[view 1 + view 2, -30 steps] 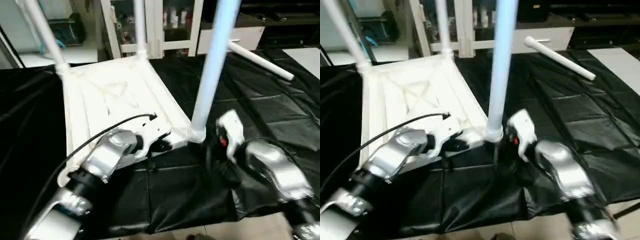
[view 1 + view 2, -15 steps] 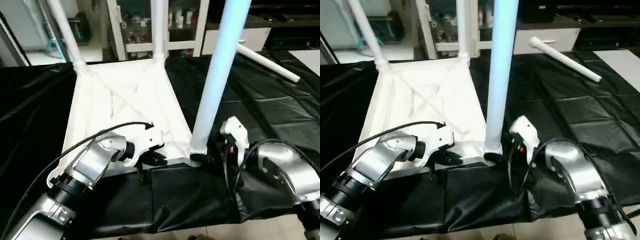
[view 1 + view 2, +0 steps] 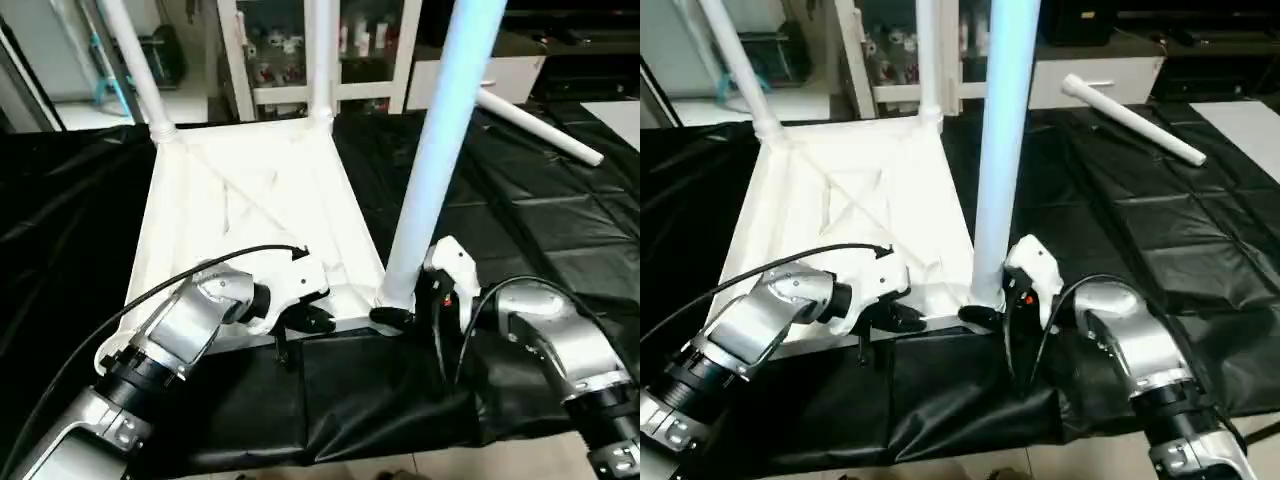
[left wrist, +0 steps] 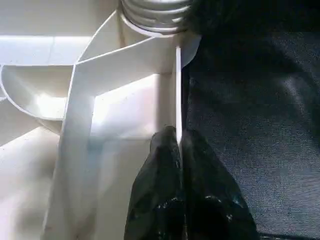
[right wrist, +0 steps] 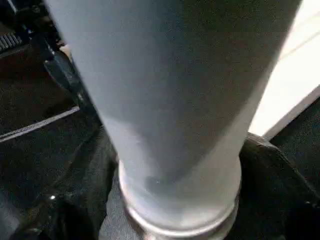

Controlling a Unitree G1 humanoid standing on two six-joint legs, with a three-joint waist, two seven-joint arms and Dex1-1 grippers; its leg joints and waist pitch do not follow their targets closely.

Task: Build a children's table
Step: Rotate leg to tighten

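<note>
The children's table's white tabletop [image 3: 250, 200] lies ribbed side up on the black cover. Three white legs stand in its corner sockets: far left [image 3: 135, 60], far right [image 3: 320, 50] and near right [image 3: 440, 150]. A fourth leg [image 3: 540, 125] lies loose at the back right. My left gripper [image 3: 310, 320] is shut on the tabletop's thin near rim [image 4: 177, 100], a short way from the near right socket. My right gripper [image 3: 400, 305] is open, with one finger on either side of the near right leg's base [image 5: 175, 150].
The black-covered work table [image 3: 520, 230] drops off just behind my forearms. White cabinets [image 3: 270, 60] and a white drawer unit [image 3: 500, 70] stand beyond its far edge. A black cable [image 3: 200, 275] arcs over my left wrist.
My right gripper has moved left up to the near right leg's base, and its fingers have narrowed around it. The left gripper keeps its hold on the rim.
</note>
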